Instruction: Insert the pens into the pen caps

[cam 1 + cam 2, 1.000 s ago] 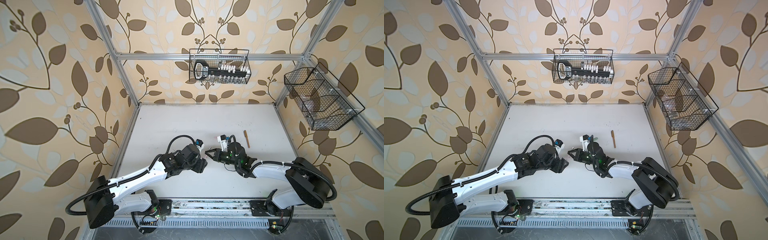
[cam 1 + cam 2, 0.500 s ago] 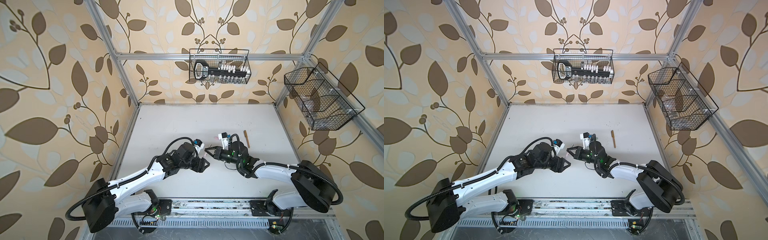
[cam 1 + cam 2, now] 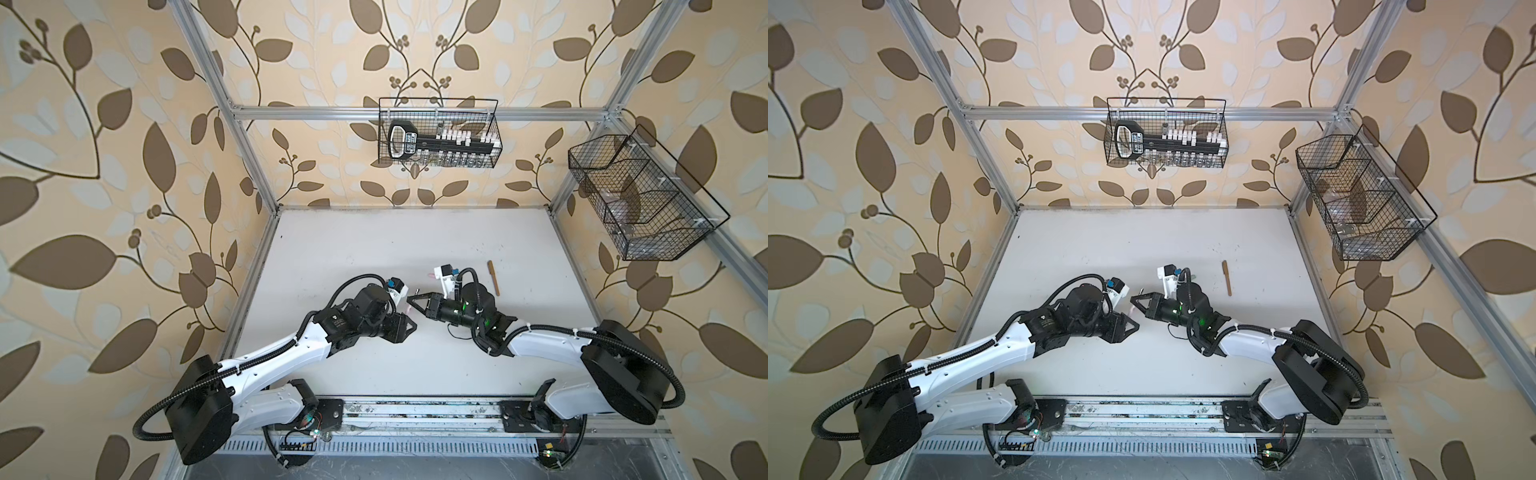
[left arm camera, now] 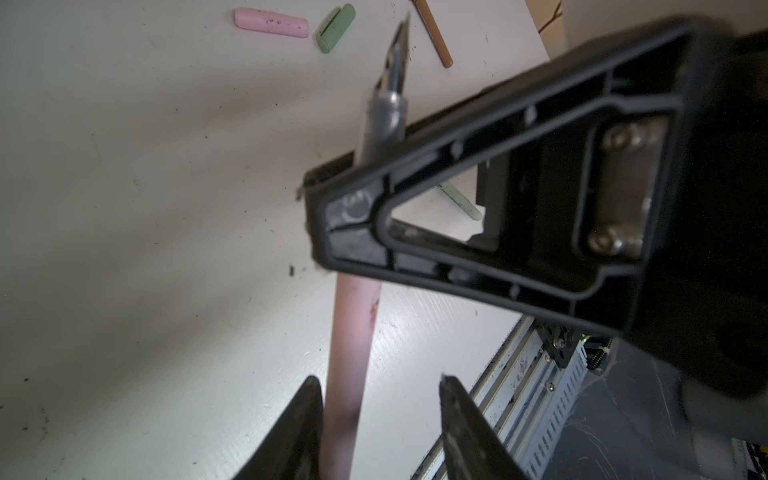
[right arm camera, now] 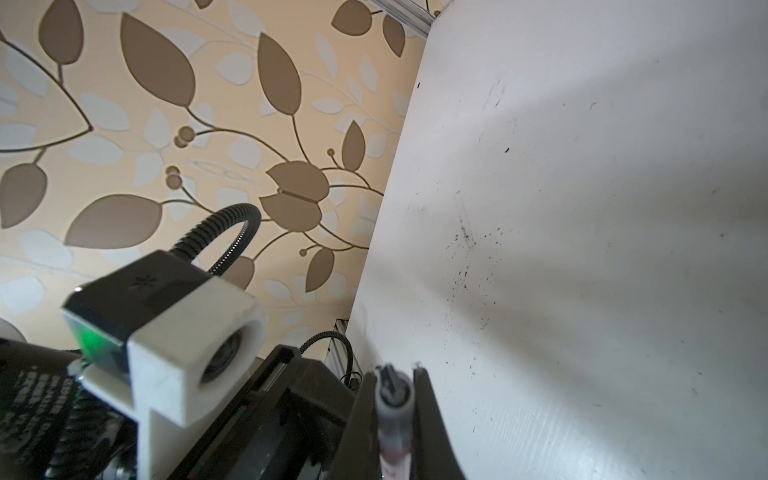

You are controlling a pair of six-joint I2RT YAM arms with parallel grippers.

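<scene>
My right gripper (image 5: 395,374) is shut on the pale pink pen (image 5: 392,399), held above the table near its dark tip end. In the left wrist view the pink pen (image 4: 353,332) runs from the right gripper's black finger (image 4: 457,232) down between my left gripper's (image 4: 379,386) open jaws. The barrel lies against one finger and there is a gap to the other. In both top views the grippers meet tip to tip, left gripper (image 3: 409,323) and right gripper (image 3: 412,299). A pink cap (image 4: 272,23) and a green cap (image 4: 336,28) lie side by side on the table.
A brown pen (image 3: 493,284) (image 3: 1227,278) lies on the white table (image 3: 374,249) right of the right wrist. A green pen (image 4: 461,203) lies under the right gripper. Wire baskets hang on the back wall (image 3: 438,133) and the right wall (image 3: 640,199).
The right gripper has lifted the pink pen a little higher. The left jaws have narrowed around the pen's barrel.
</scene>
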